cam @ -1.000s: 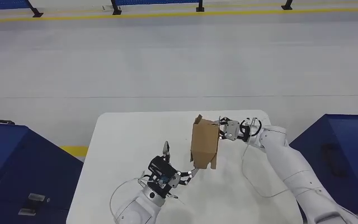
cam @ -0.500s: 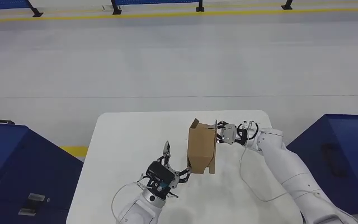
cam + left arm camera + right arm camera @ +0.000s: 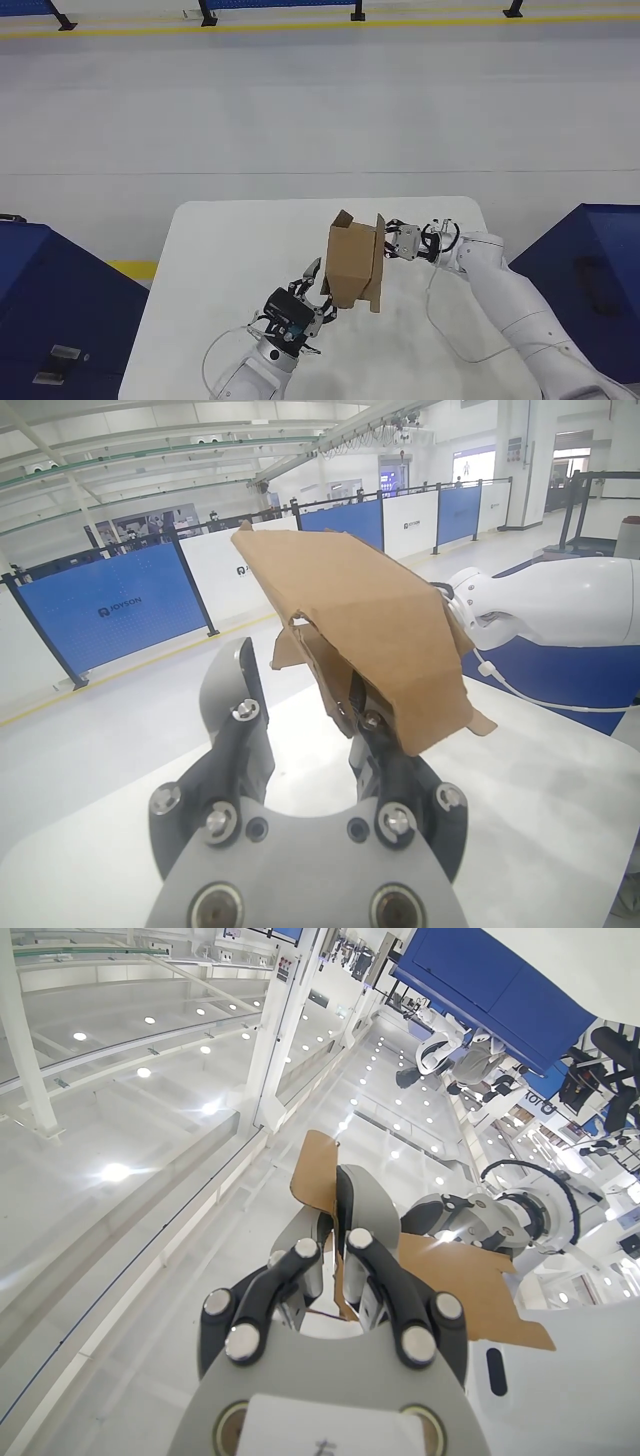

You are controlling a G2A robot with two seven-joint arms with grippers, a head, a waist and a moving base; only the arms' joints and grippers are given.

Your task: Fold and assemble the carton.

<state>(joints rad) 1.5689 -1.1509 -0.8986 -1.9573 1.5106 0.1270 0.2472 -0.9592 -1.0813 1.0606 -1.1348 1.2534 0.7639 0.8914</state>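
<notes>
A brown cardboard carton (image 3: 352, 260), partly unfolded, hangs tilted above the white table (image 3: 220, 260). My right gripper (image 3: 392, 240) is shut on the flap at its upper right edge; in the right wrist view both fingers (image 3: 350, 1208) pinch the thin cardboard (image 3: 315, 1168). My left gripper (image 3: 320, 285) stands open at the carton's lower left end. In the left wrist view one finger (image 3: 245, 680) is free, while the other is tucked under the carton's (image 3: 360, 610) bottom flaps, mostly hidden.
Blue cabinets stand to the left (image 3: 60, 300) and to the right (image 3: 590, 260) of the table. A white cable (image 3: 450, 320) loops beside the right arm. Bare table surface lies to the left of the carton.
The carton has shifted left and tilted over towards the left gripper, carried by the right gripper. The left gripper has come up against its lower end.
</notes>
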